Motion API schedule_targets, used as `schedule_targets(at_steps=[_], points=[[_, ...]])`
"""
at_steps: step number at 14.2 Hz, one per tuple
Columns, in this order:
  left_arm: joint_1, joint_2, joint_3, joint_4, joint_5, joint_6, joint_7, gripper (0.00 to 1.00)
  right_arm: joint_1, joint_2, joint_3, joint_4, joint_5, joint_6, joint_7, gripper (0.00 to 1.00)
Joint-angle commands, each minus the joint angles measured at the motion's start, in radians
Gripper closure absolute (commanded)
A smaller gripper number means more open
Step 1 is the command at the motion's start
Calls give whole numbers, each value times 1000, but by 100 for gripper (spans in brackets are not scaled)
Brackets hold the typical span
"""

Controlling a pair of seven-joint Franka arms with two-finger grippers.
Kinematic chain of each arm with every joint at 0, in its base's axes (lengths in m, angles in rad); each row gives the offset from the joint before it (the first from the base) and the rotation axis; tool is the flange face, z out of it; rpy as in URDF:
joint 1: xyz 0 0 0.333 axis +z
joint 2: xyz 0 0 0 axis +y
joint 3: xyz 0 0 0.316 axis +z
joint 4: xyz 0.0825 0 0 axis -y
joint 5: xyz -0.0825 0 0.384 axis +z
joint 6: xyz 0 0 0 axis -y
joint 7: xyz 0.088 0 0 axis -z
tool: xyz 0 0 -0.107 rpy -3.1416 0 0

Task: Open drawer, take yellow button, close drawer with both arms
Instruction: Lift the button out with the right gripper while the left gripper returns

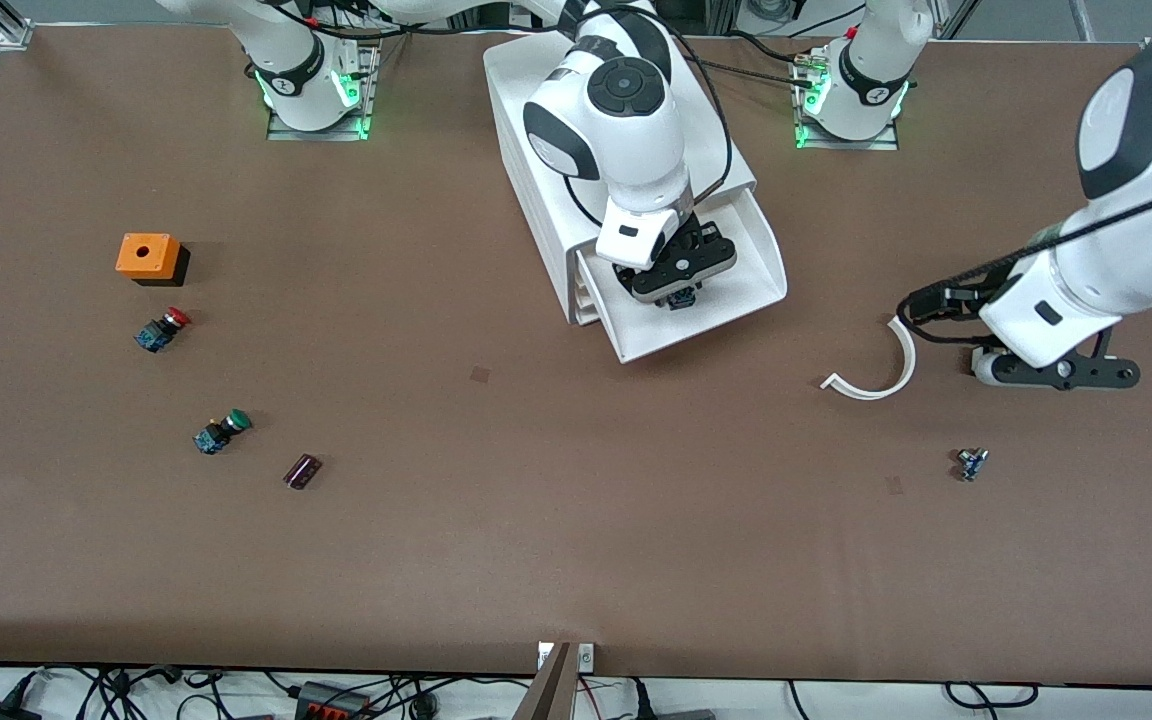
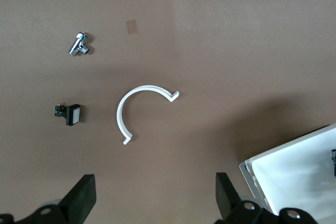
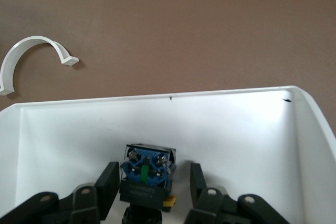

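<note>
the drawer (image 1: 706, 290), uppermost of the white cabinet (image 1: 576, 150), stands pulled out toward the front camera, so you are now in the taking step. the right gripper (image 3: 152, 182) is down inside the drawer, its fingers (image 3: 107, 187) set to either side of the button (image 3: 147, 174). the button lies on the drawer floor with its blue terminal end toward the wrist camera and a sliver of orange-yellow showing low at one side. in the right wrist view narrow gaps remain between the pads and the button's body, so read the jaws as partly closed around it, not yet clamped.

the left gripper (image 2: 156, 198) waits, jaws wide apart and holding nothing, over the bare table toward the left arm's end, just beside a white curved clip (image 1: 876, 365). a small metal fitting (image 1: 972, 463) lies nearer the front camera than that clip.

for your next move, bring the right fingers together until both pads bear on the blue body, then lift straight up so the button clears the drawer's front wall. the drawer then has to be pushed shut; judging by its place, the left arm is free for that.
</note>
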Motion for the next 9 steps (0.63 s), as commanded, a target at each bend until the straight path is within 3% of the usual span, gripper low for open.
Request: schedule_targets(at_steps=[1, 3, 4, 6, 9], points=[[10, -80, -7, -101, 22, 47, -9, 0, 9, 20, -7, 33, -15, -9, 24, 54], [5, -80, -7, -101, 19, 47, -11, 0, 7, 16, -10, 36, -13, -9, 28, 90], [5, -80, -7, -99, 18, 47, -11, 0, 6, 14, -12, 38, -11, -9, 28, 99], [3, -80, -7, -99, 18, 46, -11, 0, -2, 8, -9, 38, -8, -12, 27, 100], [0, -78, -7, -99, 15, 47, -17, 0, -16, 2, -16, 125, -5, -107, 24, 100]])
